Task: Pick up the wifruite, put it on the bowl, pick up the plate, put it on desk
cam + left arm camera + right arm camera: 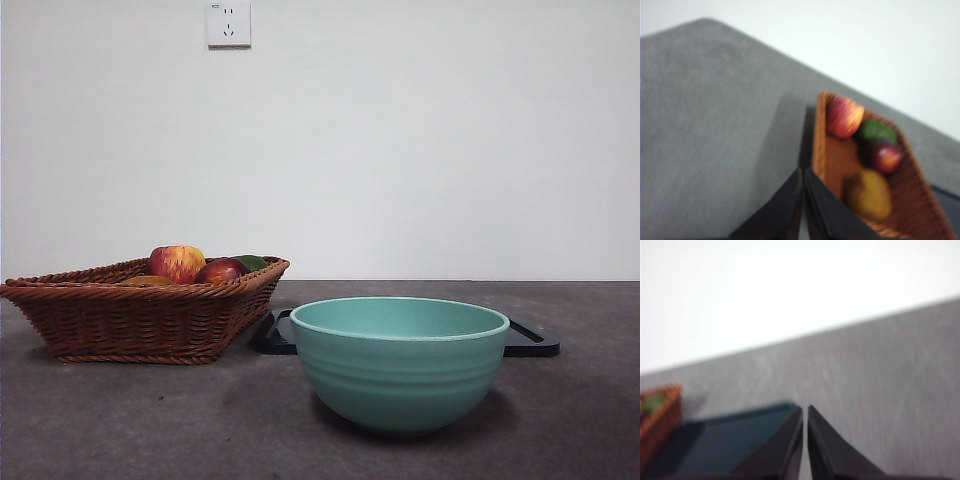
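The wifruite (869, 194), a dull brown oval fruit, lies in the brown wicker basket (140, 320); in the front view only its top (147, 281) shows over the rim. The teal-green bowl (400, 365) stands empty on the dark grey desk (120, 420), right of the basket. A flat black tray (530, 340) lies behind the bowl. My left gripper (803, 170) is shut and empty, held above the desk beside the basket (830, 160). My right gripper (805, 407) is shut and empty, held up short of the tray (730, 440). Neither gripper shows in the front view.
The basket also holds a red-and-yellow apple (177, 263), a dark red round fruit (220, 271) and a green fruit (251, 262). A white wall with a socket (228, 23) stands behind the desk. The basket's corner (657, 420) shows in the right wrist view.
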